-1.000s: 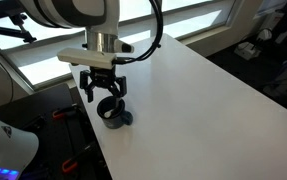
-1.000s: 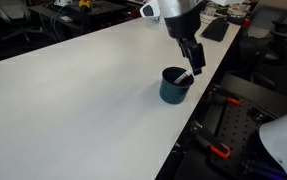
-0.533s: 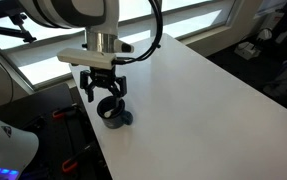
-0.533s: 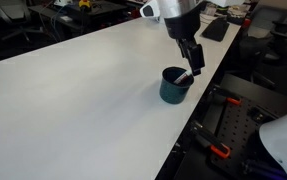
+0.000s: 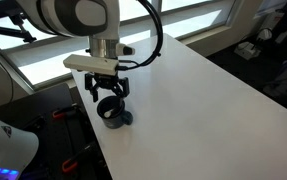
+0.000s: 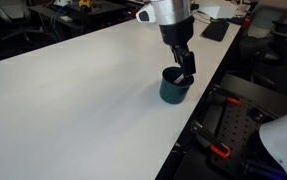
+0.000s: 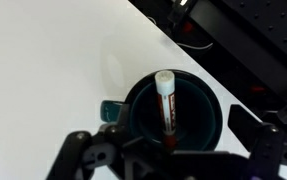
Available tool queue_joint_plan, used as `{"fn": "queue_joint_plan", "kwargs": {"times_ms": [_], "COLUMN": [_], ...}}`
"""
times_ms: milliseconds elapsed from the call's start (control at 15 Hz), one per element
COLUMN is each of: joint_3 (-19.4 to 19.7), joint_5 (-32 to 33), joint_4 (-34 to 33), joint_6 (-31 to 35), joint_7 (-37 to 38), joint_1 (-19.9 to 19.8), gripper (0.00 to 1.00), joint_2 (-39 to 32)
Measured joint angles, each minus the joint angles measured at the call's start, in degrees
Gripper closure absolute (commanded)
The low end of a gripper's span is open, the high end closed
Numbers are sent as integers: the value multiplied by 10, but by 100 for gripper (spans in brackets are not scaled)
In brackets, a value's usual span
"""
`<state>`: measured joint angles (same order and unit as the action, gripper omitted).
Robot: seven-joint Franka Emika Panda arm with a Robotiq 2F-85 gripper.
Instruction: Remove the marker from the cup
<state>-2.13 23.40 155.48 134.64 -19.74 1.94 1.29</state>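
While it sits in dark cup (image 7: 201, 118), reddish-brown marker (image 7: 168, 108), white-tipped

The small dark navy cylindrical cup (image 7: 209, 120) stands on the white table (image 7: 53, 60) near its edge, directly beneath the gripper (image 5: 108, 99). The thin reddish-brown marker (image 7: 166, 102) leans inside the cup.
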Motion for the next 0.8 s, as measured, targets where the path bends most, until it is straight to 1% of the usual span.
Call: {"fn": "queue_joint_plan", "kwargs": {"times_ms": [600,800], "joint_3": [-2,-2], "joint_5": [0,-1], "joint_4": [0,7], "joint_6": [3,0], "joint_7": [-1,-1], "joint_1": [1,1], "gripper": [0,0], "joint_2": [2,26]}}
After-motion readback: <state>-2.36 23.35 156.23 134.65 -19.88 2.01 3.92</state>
